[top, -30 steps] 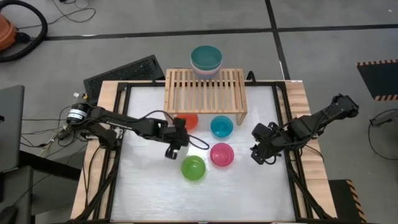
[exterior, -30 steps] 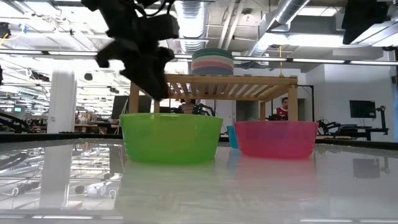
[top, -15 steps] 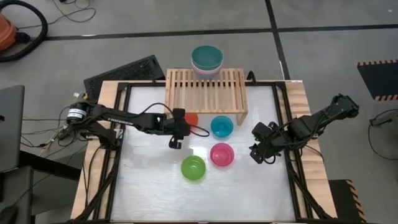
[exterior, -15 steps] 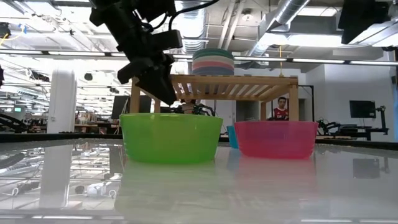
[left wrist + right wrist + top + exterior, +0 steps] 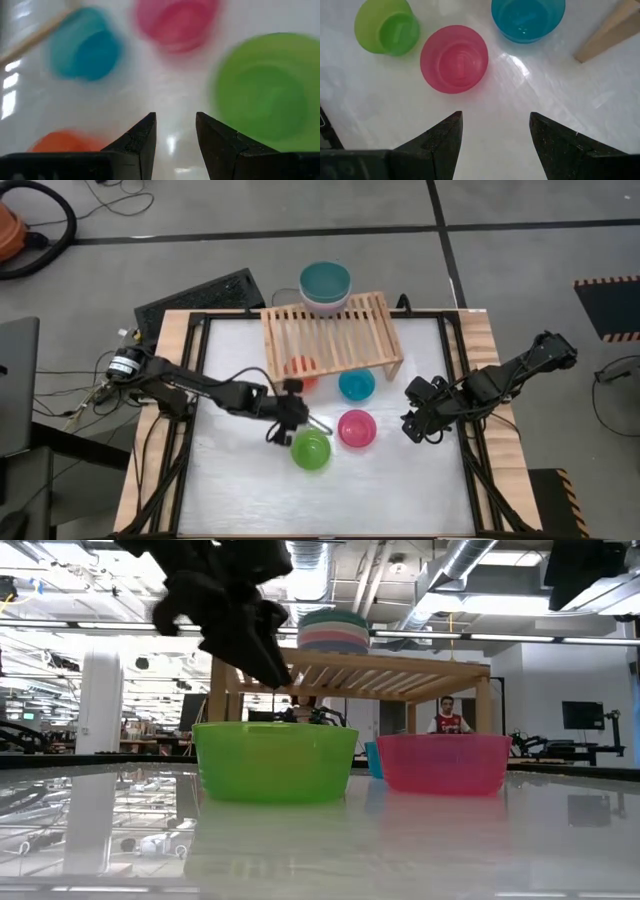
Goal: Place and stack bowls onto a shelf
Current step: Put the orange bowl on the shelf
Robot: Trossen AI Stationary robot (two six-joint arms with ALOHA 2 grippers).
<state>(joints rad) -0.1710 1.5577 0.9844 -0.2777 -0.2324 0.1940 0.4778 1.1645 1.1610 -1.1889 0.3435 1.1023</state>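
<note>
Beside the green bowl [image 5: 311, 450], the left hand [image 5: 283, 428] hovers part-open and empty; the right hand [image 5: 412, 427] waits about half open.

Bright even overhead light, glare streaks on the glossy white table [image 5: 530, 80]; left wrist view motion-blurred, soft shadows

Skewed wooden shelf [image 5: 331, 334], stacked big bowls [image 5: 326, 285] at its back edge, 4 small bowls [image 5: 311, 450] on table.

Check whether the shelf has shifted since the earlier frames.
Yes. The shelf has skewed out of line with the table's black frame, and now covers much of the red bowl.
</note>
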